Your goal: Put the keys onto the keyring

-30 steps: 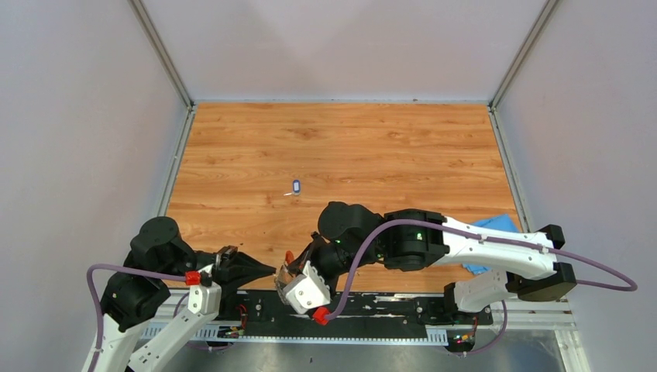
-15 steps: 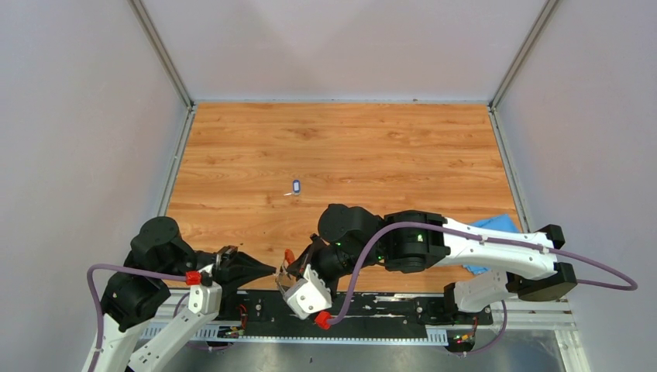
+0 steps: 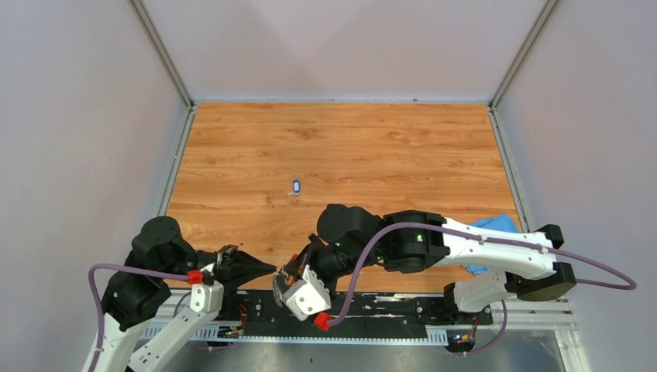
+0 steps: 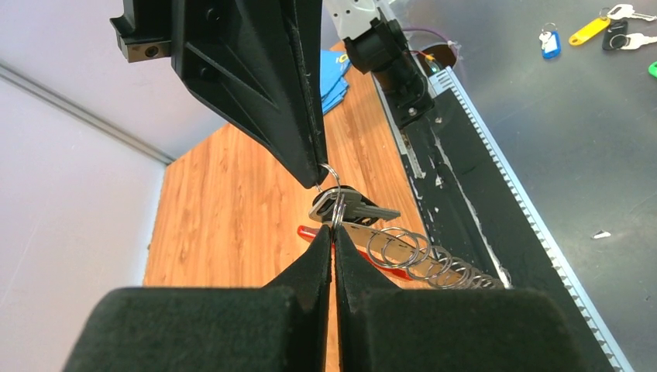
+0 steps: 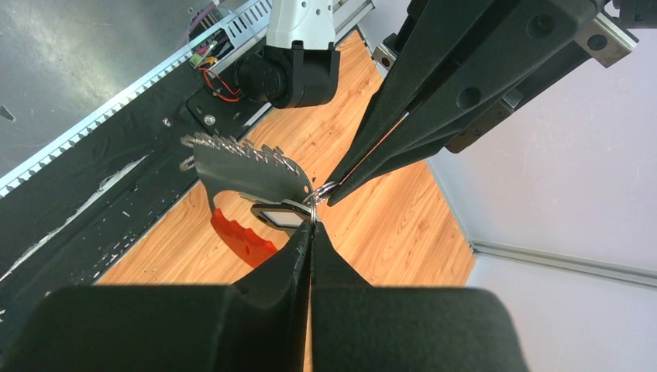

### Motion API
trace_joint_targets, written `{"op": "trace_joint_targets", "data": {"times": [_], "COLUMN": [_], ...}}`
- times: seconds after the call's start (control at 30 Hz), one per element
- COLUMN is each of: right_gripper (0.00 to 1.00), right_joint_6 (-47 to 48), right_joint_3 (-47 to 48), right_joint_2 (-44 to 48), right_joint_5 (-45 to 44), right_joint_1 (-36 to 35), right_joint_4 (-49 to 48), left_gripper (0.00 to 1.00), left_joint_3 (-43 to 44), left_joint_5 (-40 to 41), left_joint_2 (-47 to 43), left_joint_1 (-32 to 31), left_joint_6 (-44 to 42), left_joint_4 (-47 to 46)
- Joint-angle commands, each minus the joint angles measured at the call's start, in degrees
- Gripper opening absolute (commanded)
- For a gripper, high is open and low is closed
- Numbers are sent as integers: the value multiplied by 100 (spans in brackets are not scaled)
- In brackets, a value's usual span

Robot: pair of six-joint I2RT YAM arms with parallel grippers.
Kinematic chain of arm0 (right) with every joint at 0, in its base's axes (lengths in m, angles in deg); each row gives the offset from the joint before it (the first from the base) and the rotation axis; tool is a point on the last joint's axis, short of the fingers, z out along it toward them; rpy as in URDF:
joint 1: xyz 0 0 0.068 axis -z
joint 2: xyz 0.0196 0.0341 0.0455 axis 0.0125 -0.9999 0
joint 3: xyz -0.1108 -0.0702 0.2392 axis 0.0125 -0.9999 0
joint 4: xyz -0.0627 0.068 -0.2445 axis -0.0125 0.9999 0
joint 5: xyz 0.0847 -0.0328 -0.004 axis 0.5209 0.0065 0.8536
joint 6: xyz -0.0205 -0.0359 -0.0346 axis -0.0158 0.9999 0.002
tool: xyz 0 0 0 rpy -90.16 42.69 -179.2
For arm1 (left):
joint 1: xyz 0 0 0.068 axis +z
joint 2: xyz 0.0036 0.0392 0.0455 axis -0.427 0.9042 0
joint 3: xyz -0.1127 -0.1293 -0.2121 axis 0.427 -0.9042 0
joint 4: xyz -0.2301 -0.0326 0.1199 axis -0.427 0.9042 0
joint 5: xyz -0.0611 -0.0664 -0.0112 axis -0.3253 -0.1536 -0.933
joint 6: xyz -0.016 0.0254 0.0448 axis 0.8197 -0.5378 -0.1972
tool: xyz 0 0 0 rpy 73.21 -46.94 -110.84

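Counts of the items in a two-arm robot work cell.

Two robot arms, the left arm [image 3: 155, 260] and the right arm [image 3: 480, 244], with one gripper each: the left gripper [image 4: 333, 236] and the right gripper [image 5: 312, 226]. At least four keys: one blue-and-white key [image 3: 295, 186], one black-headed key [image 4: 352, 208] and, off the table, two silver keys. One small split ring [image 4: 335, 175]. One keyring [image 5: 248, 167] with one red-handled grey saw-shaped plate and a row of grey metal rings [image 4: 422, 256] that overlap too much to count. One blue cloth [image 3: 490, 225]. One wooden table [image 3: 349, 147]. Off the table, one blue key tag [image 4: 549, 43] and one yellow key tag [image 4: 589, 29].
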Motion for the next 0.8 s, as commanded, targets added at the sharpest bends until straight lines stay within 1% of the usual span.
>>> {"op": "trace_joint_targets", "data": {"times": [0.0,0.77], "right_gripper": [0,0], "right_joint_6": [124,131], "right_joint_3": [177,171], "right_joint_2": [-82,-187], "right_joint_5": [-150,-102], "right_joint_1": [-85,-85], "right_joint_4": [84,-237], "left_gripper": [0,0], "left_joint_3": [-45,-32], "left_joint_5": [-4,143], "left_joint_2": [75,50], "left_joint_1": [-16,-18], "left_joint_6": [-77,-96], "left_joint_4": [-7,-13]}}
